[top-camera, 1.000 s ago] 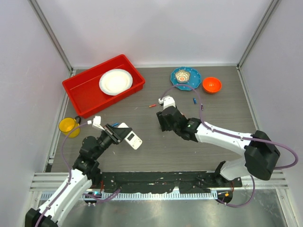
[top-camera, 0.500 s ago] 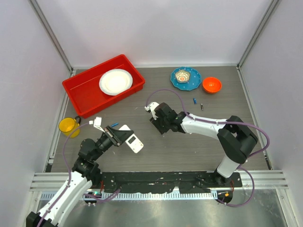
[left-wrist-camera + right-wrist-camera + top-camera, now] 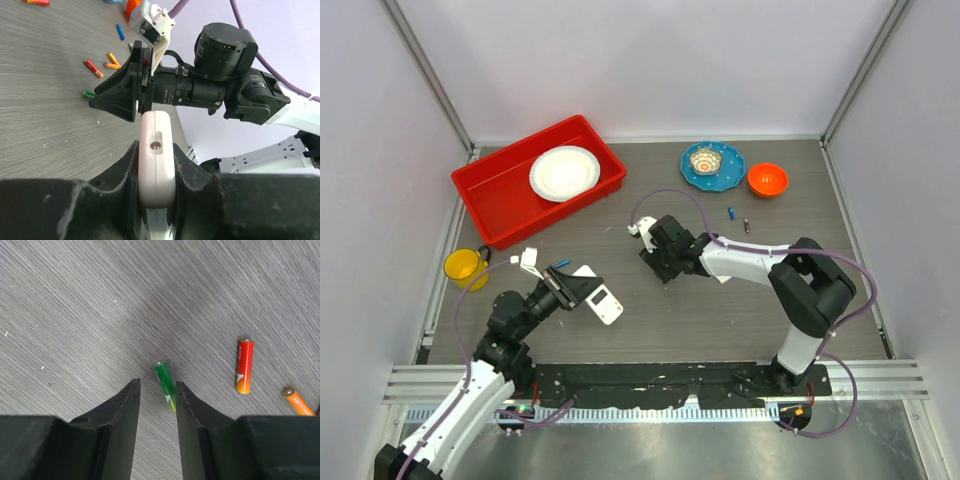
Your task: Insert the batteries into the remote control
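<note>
While the left gripper (image 3: 576,288) is clamping a flat white remote control (image 3: 156,167), the right gripper (image 3: 157,385) is standing part-open. A thin green battery (image 3: 164,377) is lying just beside one finger (image 3: 192,430).

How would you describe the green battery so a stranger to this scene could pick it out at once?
Find the grey table, then the right gripper pointing down near its middle. The green battery lies flat on the table right at that gripper's fingertips. It is the only green one; its nearest neighbours are a red-orange battery and an orange battery.
</note>
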You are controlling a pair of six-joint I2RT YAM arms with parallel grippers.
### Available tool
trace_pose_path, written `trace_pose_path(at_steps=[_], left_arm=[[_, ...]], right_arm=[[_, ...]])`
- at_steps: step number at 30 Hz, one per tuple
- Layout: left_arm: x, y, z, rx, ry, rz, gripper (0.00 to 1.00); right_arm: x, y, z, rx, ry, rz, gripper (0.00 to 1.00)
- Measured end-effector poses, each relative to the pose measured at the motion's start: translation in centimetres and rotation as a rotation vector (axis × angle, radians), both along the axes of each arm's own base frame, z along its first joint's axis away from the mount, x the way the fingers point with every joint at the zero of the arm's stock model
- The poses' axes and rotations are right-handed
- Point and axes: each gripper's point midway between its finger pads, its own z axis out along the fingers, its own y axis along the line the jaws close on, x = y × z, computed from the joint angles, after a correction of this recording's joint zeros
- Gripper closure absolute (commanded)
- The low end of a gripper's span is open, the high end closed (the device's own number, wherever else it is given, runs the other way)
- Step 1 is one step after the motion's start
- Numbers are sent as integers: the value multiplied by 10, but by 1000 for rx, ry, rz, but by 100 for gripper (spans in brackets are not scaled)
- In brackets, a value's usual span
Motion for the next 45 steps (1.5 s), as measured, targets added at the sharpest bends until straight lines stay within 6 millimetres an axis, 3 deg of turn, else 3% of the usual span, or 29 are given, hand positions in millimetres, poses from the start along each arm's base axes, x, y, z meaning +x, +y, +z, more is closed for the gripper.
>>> trace_pose_path(at_steps=[13,19,23,28,32,41,43,45], left_arm=[[2,-1,-8,14,30,0,100],[3,-1,-7,13,29,0,100],[3,-1,-7,12,28,0,100],[3,-1,-9,15,36,1,100],[7,0,-16,26,66,18,100],[21,-1,-31,17,147,56,100],[24,-3,-34,14,164,56,100],[25,-6,-36,15,176,41,100]], right_arm=[[3,-1,-9,-15,13,2,62],[5,0,-9,-10,13,0,73],[4,3,-9,1,24,0,99],[7,7,-8,25,37,-54,99],[12,5,-6,92,39,-199,99],[23,-36,17,459,186,-537,99],[17,-28,31,478,156,-510,99],[5,-13,58,492,84,-445,99]])
